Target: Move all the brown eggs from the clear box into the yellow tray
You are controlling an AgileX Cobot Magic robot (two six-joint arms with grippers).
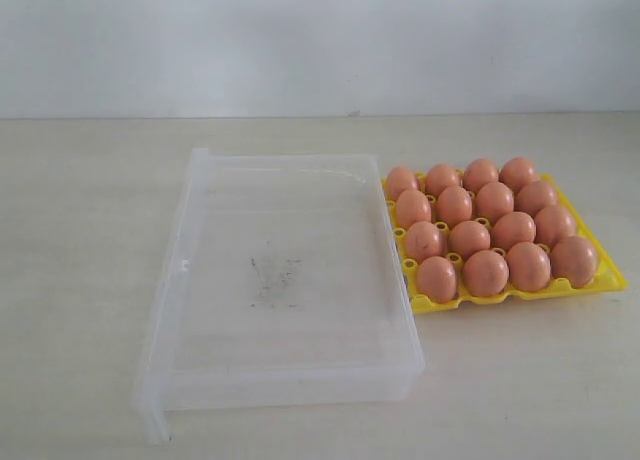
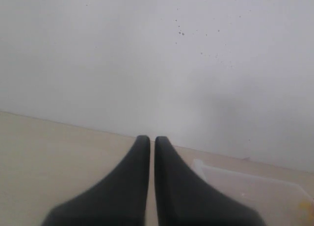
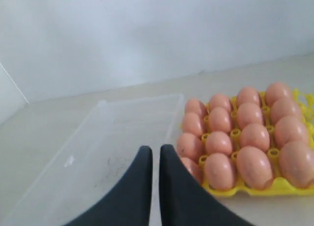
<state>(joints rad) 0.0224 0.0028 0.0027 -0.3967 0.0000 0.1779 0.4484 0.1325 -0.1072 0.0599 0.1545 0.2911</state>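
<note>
On yellow tray (image 1: 604, 276) sit all brown eggs (image 1: 469, 238); clear box (image 1: 290, 388) bare. Left pincer (image 2: 152, 139), right pincer (image 3: 156, 149) pressed together, empty. We think job done; next, arms just rest.

My left gripper (image 2: 152, 139) is closed. Its two dark fingers (image 2: 117, 191) lie side by side with only a thin slit between them. I have it short of the clear box (image 2: 255, 186), tips pointing roughly level past one corner of it. My right gripper (image 3: 155, 148) is closed too, its dark fingers (image 3: 181, 191) all but touching. It is tilted downward, tips short of the clear box and well above its side walls.
</note>
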